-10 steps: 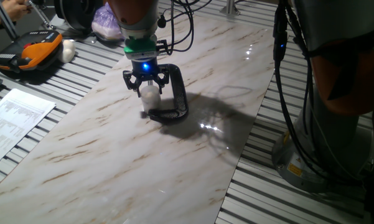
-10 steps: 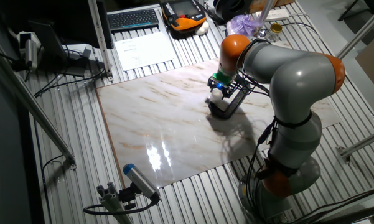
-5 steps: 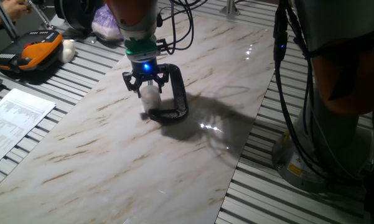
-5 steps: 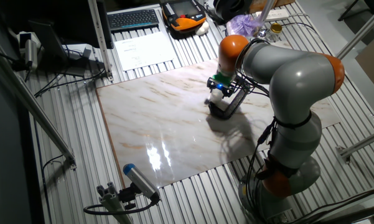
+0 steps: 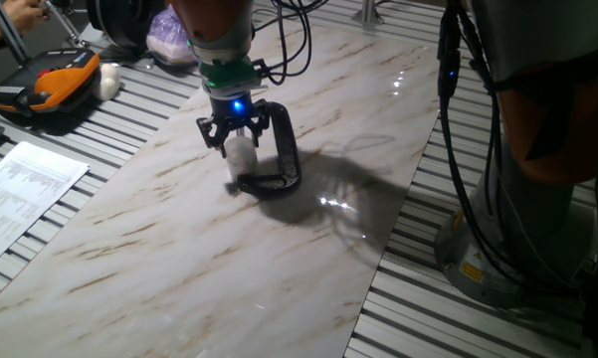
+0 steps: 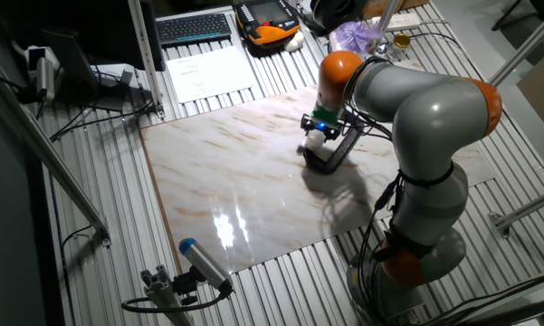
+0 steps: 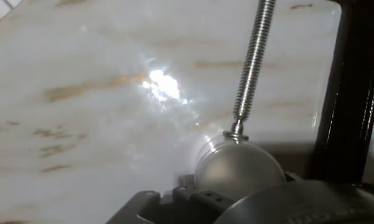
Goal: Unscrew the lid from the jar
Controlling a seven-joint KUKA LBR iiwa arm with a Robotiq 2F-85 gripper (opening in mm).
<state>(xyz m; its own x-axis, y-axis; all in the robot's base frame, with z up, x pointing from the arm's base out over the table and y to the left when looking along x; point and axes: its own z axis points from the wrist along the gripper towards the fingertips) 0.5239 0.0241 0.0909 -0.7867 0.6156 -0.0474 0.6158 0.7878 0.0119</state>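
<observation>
Jar [image 5: 242,159] — upright, axis vertical — under hand [image 5: 235,140].

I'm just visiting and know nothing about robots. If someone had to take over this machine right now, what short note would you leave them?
Gripper: down over the lid, fingers either side; whether it is actually squeezing cannot be told.
Jar: upright on the marble table, held by the black C-clamp, whose metal screw presses against it.
Done: gripper placed at the lid.
Left: no gap shows between lid and jar, so the unscrewing and lifting off seem still to do.
</observation>
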